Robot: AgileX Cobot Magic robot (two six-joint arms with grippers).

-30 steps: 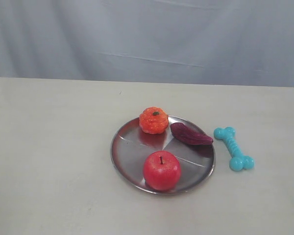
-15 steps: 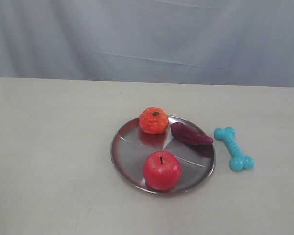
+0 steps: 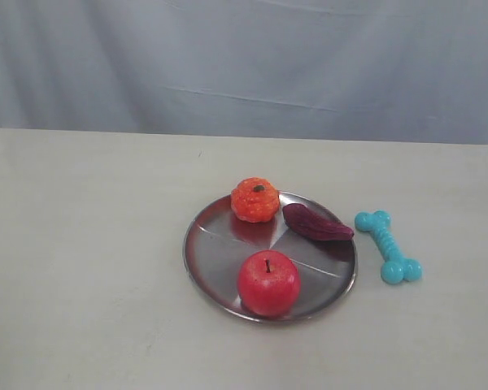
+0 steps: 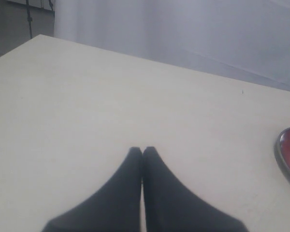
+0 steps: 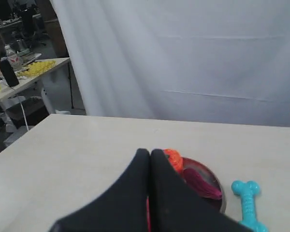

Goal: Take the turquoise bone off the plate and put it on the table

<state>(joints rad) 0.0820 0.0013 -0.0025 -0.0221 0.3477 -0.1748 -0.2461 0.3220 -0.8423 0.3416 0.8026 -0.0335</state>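
Observation:
The turquoise bone (image 3: 389,246) lies on the cream table (image 3: 89,244), just right of the silver plate (image 3: 215,252) and off it; it also shows in the right wrist view (image 5: 249,203). Neither gripper appears in the exterior view. My left gripper (image 4: 142,151) is shut on nothing above bare table, with the plate's rim (image 4: 286,157) off to one side. My right gripper (image 5: 150,153) is also shut and empty, held high with the plate (image 5: 210,176) partly hidden behind its fingers.
On the plate sit a red apple (image 3: 268,282), an orange pumpkin-like toy (image 3: 255,199) and a dark purple piece (image 3: 315,223). A grey curtain (image 3: 244,65) hangs behind the table. A side table with yellow items (image 5: 29,72) stands beyond the table's edge.

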